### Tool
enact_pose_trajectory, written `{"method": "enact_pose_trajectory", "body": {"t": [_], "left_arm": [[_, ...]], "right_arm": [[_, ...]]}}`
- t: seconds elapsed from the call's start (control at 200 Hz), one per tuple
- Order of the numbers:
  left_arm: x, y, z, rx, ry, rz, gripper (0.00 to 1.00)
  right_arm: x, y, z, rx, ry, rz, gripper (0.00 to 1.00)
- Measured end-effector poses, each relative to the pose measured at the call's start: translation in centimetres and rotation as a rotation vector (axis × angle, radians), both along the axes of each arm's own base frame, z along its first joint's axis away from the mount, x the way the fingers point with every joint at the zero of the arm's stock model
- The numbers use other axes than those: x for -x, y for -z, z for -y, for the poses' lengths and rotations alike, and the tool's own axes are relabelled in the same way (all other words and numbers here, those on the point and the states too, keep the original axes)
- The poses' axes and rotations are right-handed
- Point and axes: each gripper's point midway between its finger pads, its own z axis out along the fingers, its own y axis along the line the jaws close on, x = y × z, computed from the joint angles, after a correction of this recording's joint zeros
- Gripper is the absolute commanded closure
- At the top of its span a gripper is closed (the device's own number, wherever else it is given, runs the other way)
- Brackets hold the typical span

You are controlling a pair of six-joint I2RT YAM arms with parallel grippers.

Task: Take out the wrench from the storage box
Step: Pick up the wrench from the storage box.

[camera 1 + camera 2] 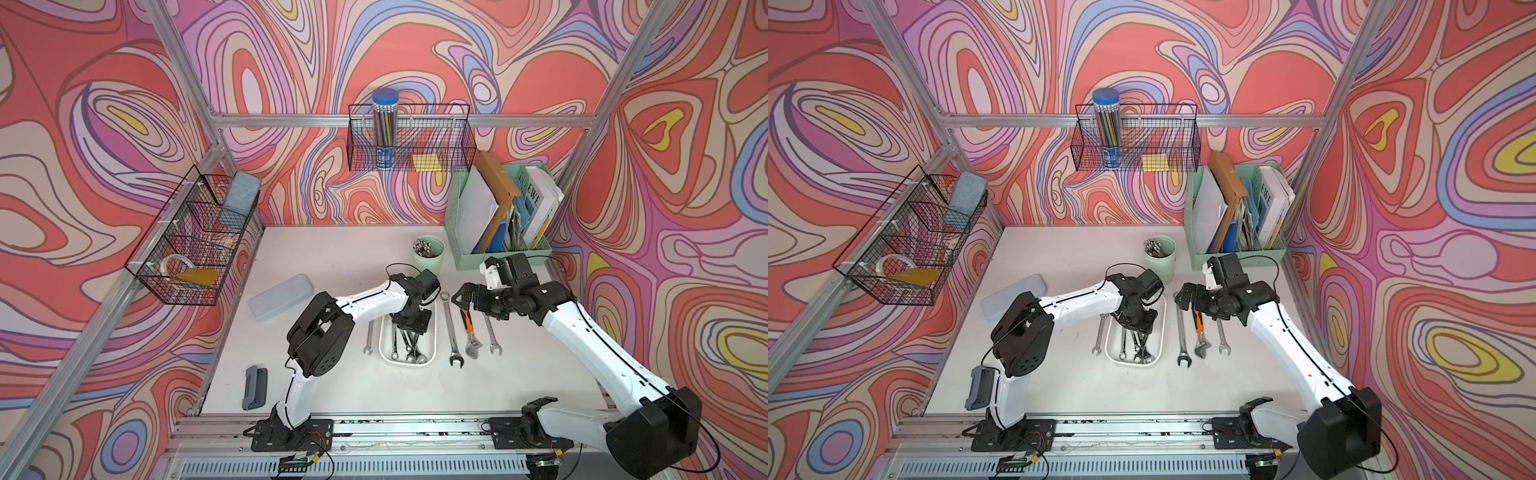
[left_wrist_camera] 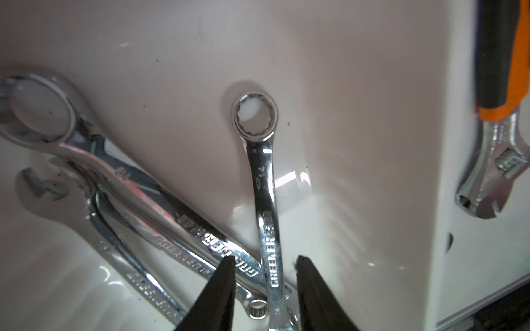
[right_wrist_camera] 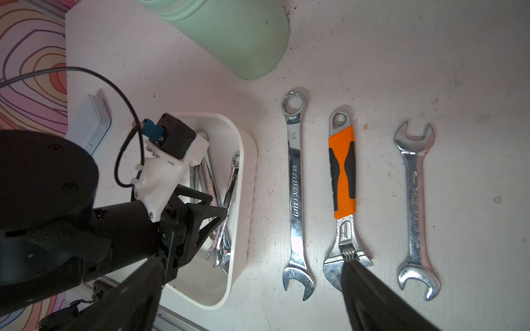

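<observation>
While the left hand (image 2: 264, 259) hangs in the storage box (image 1: 433, 349), half-open astride a wrench (image 2: 265, 200) (ungripped), the right hand (image 1: 462, 302) gapes.

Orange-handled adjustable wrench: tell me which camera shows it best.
The right wrist view: the adjustable wrench lies nearly whole, handle and head sharp. In both top views it is small, its handle end hidden. The left wrist view catches only its head and part of the handle.
</observation>
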Motion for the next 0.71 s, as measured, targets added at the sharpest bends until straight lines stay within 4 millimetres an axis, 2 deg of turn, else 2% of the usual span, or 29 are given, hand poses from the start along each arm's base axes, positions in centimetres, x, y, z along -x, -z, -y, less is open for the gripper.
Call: {"method": "enact_pose_trajectory", "body": {"t": [0.451, 0.566, 0.706], "left_arm": [[0.5, 1.7, 1.0, -0.001, 0.041, -0.021, 0.61], [0.8, 1.7, 1.2, -0.012, 0.060, -0.014, 0.65], [1.0, 1.9, 1.1, -0.042, 0.071, -0.013, 0.77]], "right_arm": [[0.0, 0.0, 0.2, 0.001, 0.004, 0.001, 0.02], [0.0, 0.0, 0.2, 0.001, 0.004, 0.001, 0.02], [0.0, 0.0, 0.2, 0.001, 0.004, 0.001, 0.02]]}}
